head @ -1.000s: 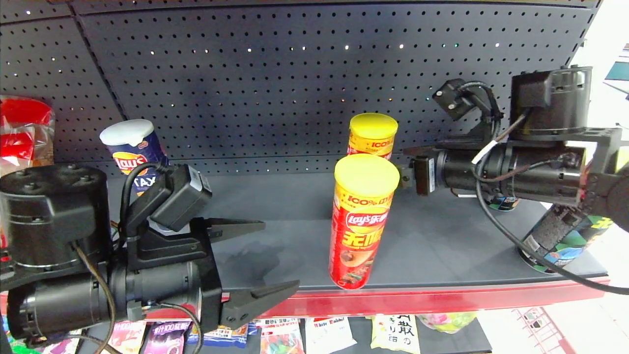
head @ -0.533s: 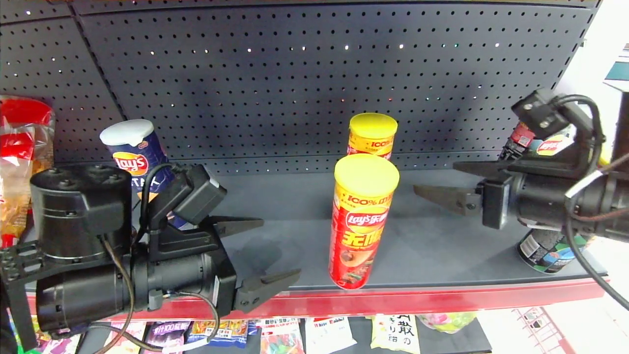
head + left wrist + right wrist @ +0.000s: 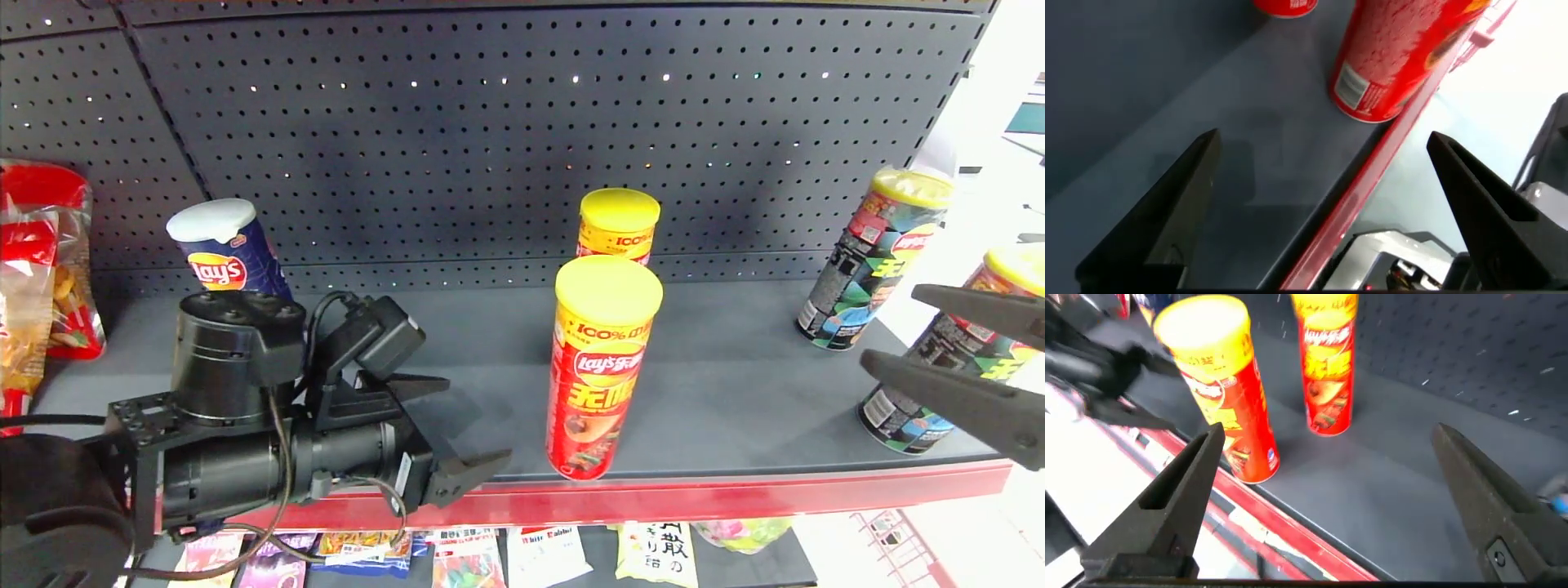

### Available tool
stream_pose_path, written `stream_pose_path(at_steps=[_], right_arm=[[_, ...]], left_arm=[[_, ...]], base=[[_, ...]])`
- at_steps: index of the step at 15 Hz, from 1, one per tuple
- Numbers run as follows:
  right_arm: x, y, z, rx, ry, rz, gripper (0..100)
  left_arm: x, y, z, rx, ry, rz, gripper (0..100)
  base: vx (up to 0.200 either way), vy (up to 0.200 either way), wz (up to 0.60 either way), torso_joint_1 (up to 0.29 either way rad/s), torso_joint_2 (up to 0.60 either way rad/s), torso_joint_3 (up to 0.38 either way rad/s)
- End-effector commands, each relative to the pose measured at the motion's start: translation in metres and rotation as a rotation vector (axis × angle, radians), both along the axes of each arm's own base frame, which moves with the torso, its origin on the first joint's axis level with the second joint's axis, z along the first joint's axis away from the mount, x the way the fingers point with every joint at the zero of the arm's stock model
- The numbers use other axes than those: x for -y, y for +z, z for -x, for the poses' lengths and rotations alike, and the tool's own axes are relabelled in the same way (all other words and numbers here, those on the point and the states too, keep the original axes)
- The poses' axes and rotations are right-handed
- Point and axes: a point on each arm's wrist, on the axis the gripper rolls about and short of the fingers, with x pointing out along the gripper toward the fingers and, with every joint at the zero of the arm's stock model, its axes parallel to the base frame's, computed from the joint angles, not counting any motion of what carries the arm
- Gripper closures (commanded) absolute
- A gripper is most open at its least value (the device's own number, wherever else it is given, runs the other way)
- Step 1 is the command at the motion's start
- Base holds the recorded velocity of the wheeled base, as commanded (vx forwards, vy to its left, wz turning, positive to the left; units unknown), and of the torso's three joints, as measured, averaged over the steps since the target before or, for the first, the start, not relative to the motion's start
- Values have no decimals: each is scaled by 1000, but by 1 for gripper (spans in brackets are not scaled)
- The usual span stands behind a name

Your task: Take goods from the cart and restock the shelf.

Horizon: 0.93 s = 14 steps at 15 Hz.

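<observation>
A red chip can with a yellow lid [image 3: 602, 367] stands upright near the front edge of the grey shelf [image 3: 735, 392], and a second one [image 3: 618, 224] stands behind it. My left gripper [image 3: 473, 420] hangs open and empty at the shelf's front edge, left of the front can. The left wrist view shows this gripper [image 3: 1323, 139] with the front can's base [image 3: 1388, 57] ahead of it. My right gripper [image 3: 890, 325] is open and empty at the far right, in front of two dark cans. From the right wrist view, the right gripper [image 3: 1328, 429] faces both red cans [image 3: 1221, 392].
A blue can with a white lid [image 3: 229, 249] stands at the back left. Two dark cans with yellow lids [image 3: 873, 257] [image 3: 947, 367] stand at the shelf's right end. Snack bags [image 3: 41, 261] sit at the far left. Packets [image 3: 539, 555] lie on the lower shelf under the red lip [image 3: 735, 494].
My right arm has drawn back to the right off the shelf, uncovering the two dark cans. The left arm has shifted right and lower, its gripper still open.
</observation>
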Motion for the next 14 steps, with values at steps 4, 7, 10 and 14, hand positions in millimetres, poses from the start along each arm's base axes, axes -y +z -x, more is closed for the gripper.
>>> stream_pose_path(at_steps=[4, 7, 10, 14], right_arm=[[13, 3, 16, 32, -50, -57, 0], [13, 3, 15, 29, -51, -57, 0], [13, 3, 14, 29, -51, -57, 0], [13, 3, 14, 29, -53, -57, 0]], left_arm=[[15, -13, -21, -32, 7, -28, 0], [22, -16, -31, -34, 6, -29, 0], [27, -17, -38, -32, 6, -28, 0], [32, -18, -47, -28, 2, -21, 0]], base=[[0, 0, 0, 0, 0, 0], [0, 0, 0, 0, 0, 0], [0, 0, 0, 0, 0, 0], [0, 0, 0, 0, 0, 0]])
